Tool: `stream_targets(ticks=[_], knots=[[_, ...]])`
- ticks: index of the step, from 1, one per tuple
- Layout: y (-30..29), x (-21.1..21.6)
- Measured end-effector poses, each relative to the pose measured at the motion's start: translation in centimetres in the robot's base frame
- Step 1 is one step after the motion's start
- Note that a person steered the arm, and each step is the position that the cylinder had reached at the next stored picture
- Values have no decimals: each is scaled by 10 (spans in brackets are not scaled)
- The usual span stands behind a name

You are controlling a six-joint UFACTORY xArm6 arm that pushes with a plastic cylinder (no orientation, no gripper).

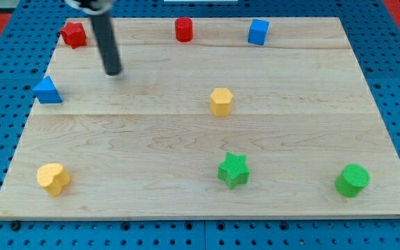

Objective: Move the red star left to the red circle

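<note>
The red star [73, 34] lies at the board's top left corner. The red circle [183, 29], a short cylinder, stands at the top edge, well to the right of the star. My tip [113, 71] rests on the board below and to the right of the red star, apart from it, and to the left of and below the red circle. The rod rises from the tip toward the view's top.
A blue triangle [47, 91] sits at the left edge. A blue cube [258, 32] is at the top right. A yellow hexagon [221, 101] is near the middle. A yellow heart [53, 178], a green star [233, 170] and a green circle [353, 180] line the bottom.
</note>
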State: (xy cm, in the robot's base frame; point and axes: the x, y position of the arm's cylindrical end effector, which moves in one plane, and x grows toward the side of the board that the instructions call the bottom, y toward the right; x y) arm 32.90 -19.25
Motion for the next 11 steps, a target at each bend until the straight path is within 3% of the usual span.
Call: stream_targets(ticks=[1, 2, 3, 7, 8, 9, 10, 11], knots=[[-84, -22], [-112, -53], [-71, -79], [-38, -59], [-107, -62], [-74, -93], [-12, -91], [-28, -82]])
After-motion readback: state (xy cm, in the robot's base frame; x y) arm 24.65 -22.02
